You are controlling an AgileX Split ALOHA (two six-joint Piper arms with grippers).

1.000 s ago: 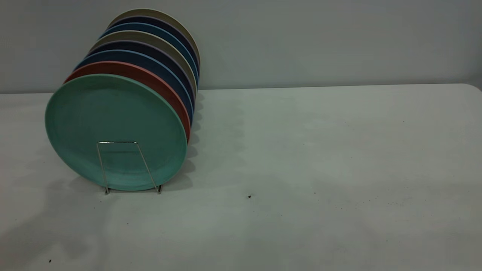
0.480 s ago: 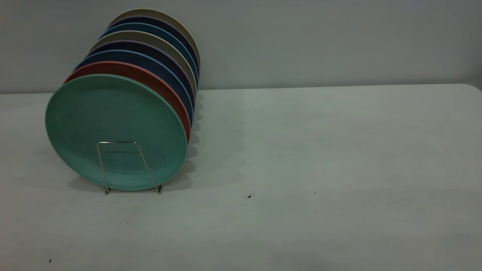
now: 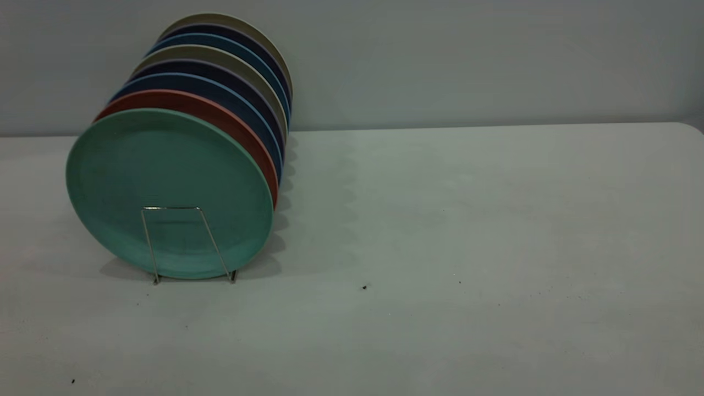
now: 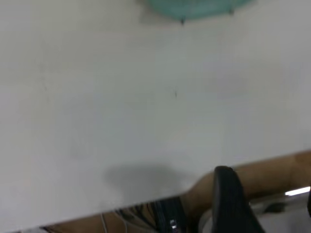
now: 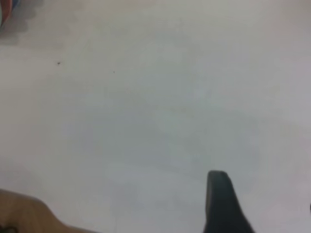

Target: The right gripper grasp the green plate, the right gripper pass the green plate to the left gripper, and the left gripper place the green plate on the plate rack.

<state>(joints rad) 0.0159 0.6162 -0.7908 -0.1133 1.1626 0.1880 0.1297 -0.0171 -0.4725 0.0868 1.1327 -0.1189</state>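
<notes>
Left claw [image 4: 265, 204] sits back over the surface [image 3: 440, 220] edge, well apart from the green plate [image 3: 165, 181]; part open. Right claw [image 5: 262, 204]: same, part open. Plate stands upright at front of rack [image 3: 181, 242], w/ red plate [image 3: 220, 115] just behind.

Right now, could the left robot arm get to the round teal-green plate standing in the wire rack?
Probably yes. The round teal-green plate stands frontmost in the thin silver wire rack, with bare white table before it. The left gripper sits back near the table edge, nothing between.
</notes>
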